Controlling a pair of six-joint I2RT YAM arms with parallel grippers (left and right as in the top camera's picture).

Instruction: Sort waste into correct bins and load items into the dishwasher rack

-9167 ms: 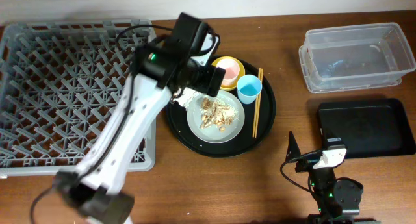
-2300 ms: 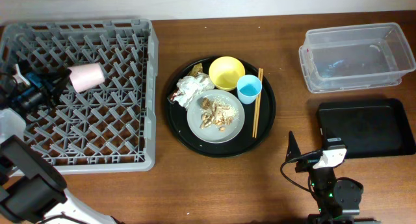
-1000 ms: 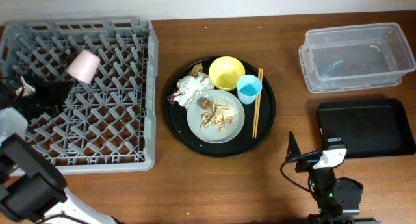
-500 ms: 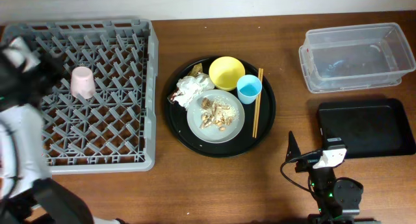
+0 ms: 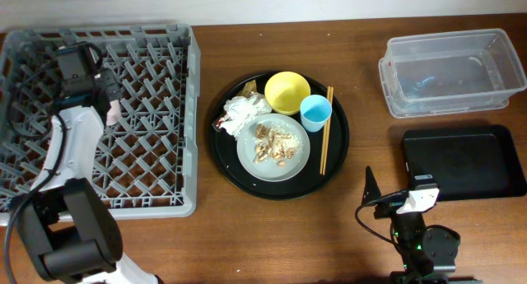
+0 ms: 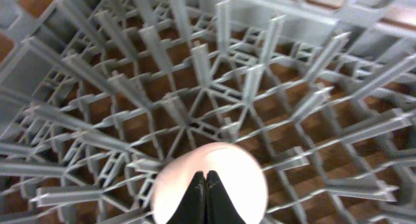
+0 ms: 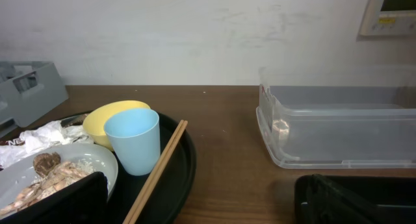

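Note:
The small pink cup stands upside down among the pegs of the grey dishwasher rack. In the overhead view it peeks out beside my left arm. My left gripper is shut with nothing in it, just above the cup's base. The yellow bowl, light-blue cup and plate with food scraps sit on the round black tray, beside the napkin and wrapper. My right gripper rests open near the table's front edge.
Wooden chopsticks lie on the round tray's right side. The clear tub stands at the back right, with the shallow black tray in front of it. The rack's rim borders the round tray.
The pink cup went from tilted in the rack to standing mouth-down. My left arm swung in from the rack's left edge and now hangs over the cup. The right arm has not moved.

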